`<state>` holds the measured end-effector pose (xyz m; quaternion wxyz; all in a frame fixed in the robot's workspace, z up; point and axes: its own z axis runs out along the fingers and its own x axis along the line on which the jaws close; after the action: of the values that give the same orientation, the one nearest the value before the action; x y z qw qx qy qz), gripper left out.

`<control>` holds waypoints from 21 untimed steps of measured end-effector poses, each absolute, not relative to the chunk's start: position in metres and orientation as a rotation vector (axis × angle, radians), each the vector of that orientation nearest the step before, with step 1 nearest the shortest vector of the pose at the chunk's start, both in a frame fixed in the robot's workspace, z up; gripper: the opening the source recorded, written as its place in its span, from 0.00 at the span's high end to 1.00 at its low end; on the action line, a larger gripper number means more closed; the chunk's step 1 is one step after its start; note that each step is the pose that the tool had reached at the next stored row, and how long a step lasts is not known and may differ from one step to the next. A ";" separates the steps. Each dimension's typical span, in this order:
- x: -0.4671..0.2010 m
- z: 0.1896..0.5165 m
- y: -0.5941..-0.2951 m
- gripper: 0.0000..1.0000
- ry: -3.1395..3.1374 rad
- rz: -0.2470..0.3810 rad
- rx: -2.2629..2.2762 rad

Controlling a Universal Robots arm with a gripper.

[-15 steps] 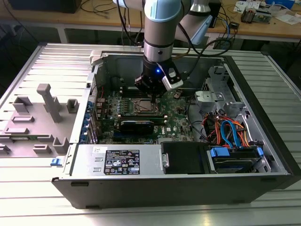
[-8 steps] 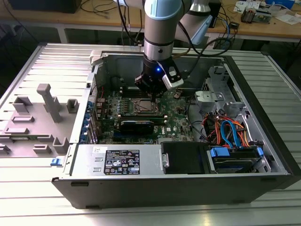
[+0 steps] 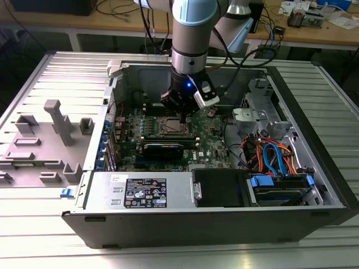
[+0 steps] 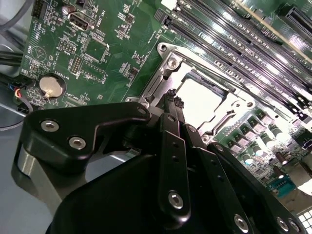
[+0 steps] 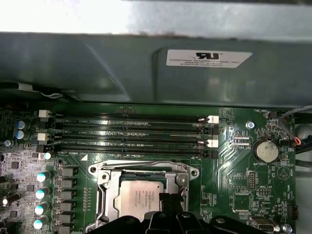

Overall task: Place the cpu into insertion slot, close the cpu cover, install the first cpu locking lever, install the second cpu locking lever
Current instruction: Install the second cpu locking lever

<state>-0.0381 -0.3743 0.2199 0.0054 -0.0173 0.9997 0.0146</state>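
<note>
The cpu, a silver-grey square, lies flat in the insertion slot on the green board. The cpu cover, a thin silver frame, lies down around it, and the chip shows through its window. In the second wrist view the cpu is a bright patch inside the cover. My gripper is shut with its black fingertips together and nothing between them. It stands right at the edge of the socket, over the cover's rim. In the exterior view the gripper hangs low inside the open case above the slot.
Long black memory slots run just beyond the socket, with the grey case wall behind them. A coin battery sits on the board nearby. The power supply and drive cables line the case. A grey fixture stands at the exterior view's left.
</note>
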 end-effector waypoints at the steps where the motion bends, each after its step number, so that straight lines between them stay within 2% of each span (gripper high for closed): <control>1: -0.038 0.220 -0.375 0.89 3.130 0.045 -0.054; 21: -0.038 0.228 -0.376 0.89 3.130 0.044 -0.054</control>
<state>-0.0381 -0.3755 0.2276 0.0053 -0.0173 0.9997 0.0140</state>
